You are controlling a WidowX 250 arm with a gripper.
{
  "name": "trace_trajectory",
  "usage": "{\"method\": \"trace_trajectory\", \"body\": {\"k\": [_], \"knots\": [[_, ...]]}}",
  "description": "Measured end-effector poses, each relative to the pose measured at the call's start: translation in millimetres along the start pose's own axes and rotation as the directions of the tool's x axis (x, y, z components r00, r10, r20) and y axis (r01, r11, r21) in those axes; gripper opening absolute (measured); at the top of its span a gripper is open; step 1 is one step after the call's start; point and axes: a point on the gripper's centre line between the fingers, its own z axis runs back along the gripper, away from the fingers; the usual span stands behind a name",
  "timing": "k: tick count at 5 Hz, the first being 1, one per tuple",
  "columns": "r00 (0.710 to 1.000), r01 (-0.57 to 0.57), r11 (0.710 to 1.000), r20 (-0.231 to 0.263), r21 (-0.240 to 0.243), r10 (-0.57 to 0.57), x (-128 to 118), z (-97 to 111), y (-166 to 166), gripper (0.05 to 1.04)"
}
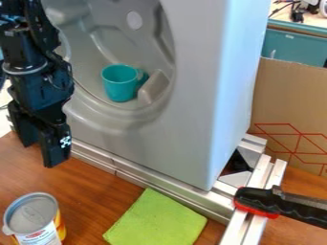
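Observation:
My gripper (39, 152) hangs at the left, over the wooden table in front of the grey molded unit, its two fingers apart with nothing between them. To its right, a teal cup (120, 83) stands upright inside the unit's round recess, its handle toward the right beside a grey ledge. Below the gripper, near the lower left corner, is a can (30, 215) with a silver lid and a yellow and white side. A green cloth (155, 221) lies flat on the table, right of the can.
The tall grey unit (195, 110) stands on metal rails (159, 185) that cross the table. A black and red handled tool (258, 201) rests over the rails at the right. Behind are a cardboard panel (290, 103) with red lines and a teal bin (294, 47).

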Motion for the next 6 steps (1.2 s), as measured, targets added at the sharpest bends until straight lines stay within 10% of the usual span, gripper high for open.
{"method": "trace_trajectory", "body": {"k": [4,6], "knots": [[0.992,-0.087,0.974,0.069,-0.210,0.103,-14.5,-40.9,-71.8,1.003],[0.992,-0.119,0.956,0.001,-0.270,0.124,-30.5,-63.8,-90.3,1.003]]}}
